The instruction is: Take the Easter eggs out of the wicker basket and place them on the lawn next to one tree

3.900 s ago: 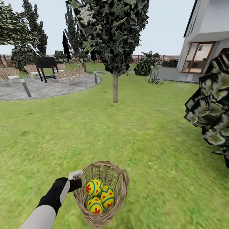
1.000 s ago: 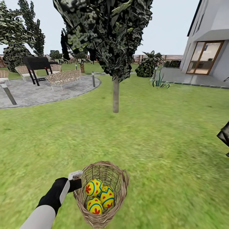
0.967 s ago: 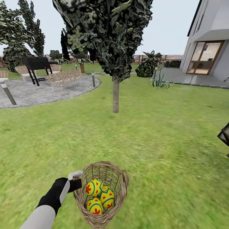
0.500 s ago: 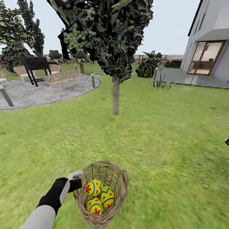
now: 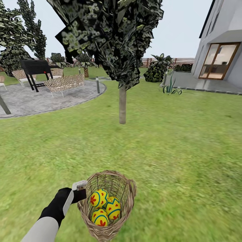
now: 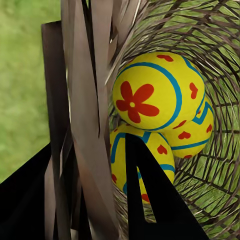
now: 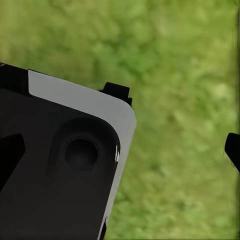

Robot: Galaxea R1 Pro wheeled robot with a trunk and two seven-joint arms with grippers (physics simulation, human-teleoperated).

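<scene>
Wicker basket (image 5: 109,205) hung from the left pincer (image 5: 80,190), which was clenched on the basket's rim at its left side, one finger inside the weave and one outside. Three Easter eggs (image 5: 104,206) lay bunched in the basket's bottom, just beyond the pincer's inner finger (image 6: 150,200). The tree (image 5: 122,104) stood well ahead of the pincer across the lawn (image 5: 174,141). The right pincer was released and empty.

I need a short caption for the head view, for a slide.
Left gripper holds the wicker basket with three Easter eggs above the lawn, facing a tree.
</scene>
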